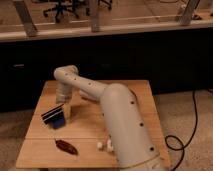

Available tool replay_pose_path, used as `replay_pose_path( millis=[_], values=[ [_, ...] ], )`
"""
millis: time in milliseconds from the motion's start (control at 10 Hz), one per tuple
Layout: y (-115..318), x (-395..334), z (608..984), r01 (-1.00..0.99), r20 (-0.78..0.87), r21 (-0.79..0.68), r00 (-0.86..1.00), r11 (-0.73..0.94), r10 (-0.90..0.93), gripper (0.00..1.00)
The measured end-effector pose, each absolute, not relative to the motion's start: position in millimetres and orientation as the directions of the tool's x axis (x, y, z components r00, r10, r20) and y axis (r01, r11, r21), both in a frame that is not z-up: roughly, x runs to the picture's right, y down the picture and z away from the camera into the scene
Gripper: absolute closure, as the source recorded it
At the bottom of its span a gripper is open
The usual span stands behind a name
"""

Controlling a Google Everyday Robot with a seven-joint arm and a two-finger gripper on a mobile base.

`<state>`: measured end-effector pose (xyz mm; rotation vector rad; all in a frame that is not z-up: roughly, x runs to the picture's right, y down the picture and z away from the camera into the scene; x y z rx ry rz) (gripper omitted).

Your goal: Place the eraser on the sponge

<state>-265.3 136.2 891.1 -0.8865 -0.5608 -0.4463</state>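
The eraser (51, 115), a flat black block with pale stripes along its edge, lies tilted on the left part of the wooden table (90, 125). It rests against and partly over the sponge (59, 122), a small bright-blue block showing at its lower right. My gripper (65, 109) points down just right of and above the eraser and sponge, very close to them. The white arm (117, 117) runs from the lower right up over the table and hides the table's middle.
A reddish-brown oval object (66, 146) lies near the table's front left edge. A small white bottle (105, 145) shows beside the arm at the front. A dark counter wall stands behind the table, and a black cable (192, 125) lies on the floor at right.
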Motion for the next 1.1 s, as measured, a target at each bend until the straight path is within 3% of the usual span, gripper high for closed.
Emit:
replay_pose_path(
  millis=[400, 1100],
  values=[
    [128, -263, 882, 0.576, 0.627, -0.58, 0.767, 0.577, -0.136, 0.2],
    [82, -254, 833, 0.554, 0.651, -0.46, 0.742, 0.694, -0.161, 0.2]
  ],
)
